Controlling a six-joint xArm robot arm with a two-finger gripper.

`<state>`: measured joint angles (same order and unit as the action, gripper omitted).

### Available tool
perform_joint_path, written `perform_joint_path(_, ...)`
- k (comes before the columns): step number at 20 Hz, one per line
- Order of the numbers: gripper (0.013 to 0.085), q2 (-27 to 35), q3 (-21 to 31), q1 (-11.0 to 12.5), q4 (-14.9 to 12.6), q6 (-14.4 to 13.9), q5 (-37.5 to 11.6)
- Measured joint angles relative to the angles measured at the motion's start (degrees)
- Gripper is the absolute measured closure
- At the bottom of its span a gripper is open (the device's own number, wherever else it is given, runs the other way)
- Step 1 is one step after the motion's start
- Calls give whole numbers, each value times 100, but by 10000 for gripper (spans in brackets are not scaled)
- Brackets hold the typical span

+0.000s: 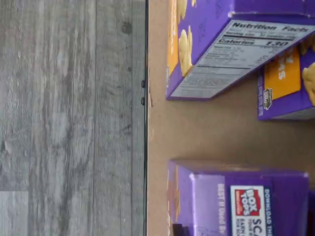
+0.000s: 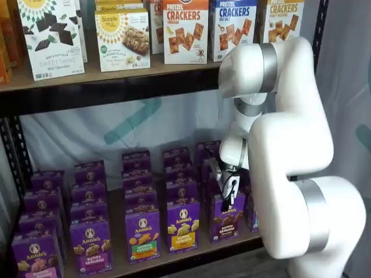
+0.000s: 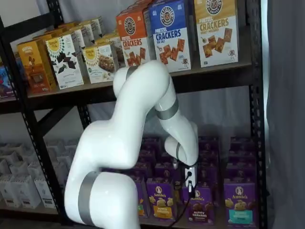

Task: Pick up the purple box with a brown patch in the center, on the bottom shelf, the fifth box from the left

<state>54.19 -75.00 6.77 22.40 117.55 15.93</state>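
Note:
The purple box (image 2: 227,225) with dark brown bunny cookies at its centre stands upright in the front row of the bottom shelf (image 2: 119,230); both shelf views show it (image 3: 200,207). My gripper (image 2: 228,200) hangs straight down from the white arm, its black fingers down low, close to the box. In the wrist view I see the tan shelf board (image 1: 206,132), a purple carton top with a Box Tops label (image 1: 246,204), and a black fingertip at the bottom edge.
More purple Annie's cartons crowd the shelf: a yellow-green label one (image 2: 183,229) just left of the box by my gripper, a teal label one (image 3: 239,207) to its right. Cracker boxes (image 2: 185,32) line the higher board. A tilted carton (image 1: 231,54) and grey plank floor (image 1: 69,118) show below the wrist.

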Motion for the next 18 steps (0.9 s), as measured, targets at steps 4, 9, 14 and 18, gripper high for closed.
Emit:
perform_joint_path(4,650,-21,-8,10,-20,-18,89)
perform_joint_path(9,650,-88,37,32,-131,-105,153)
perform_joint_path(14,650,-234,221,54,-330,-263,143)
perform_joint_path(18,650,-474,526,68,-559,-456,114)
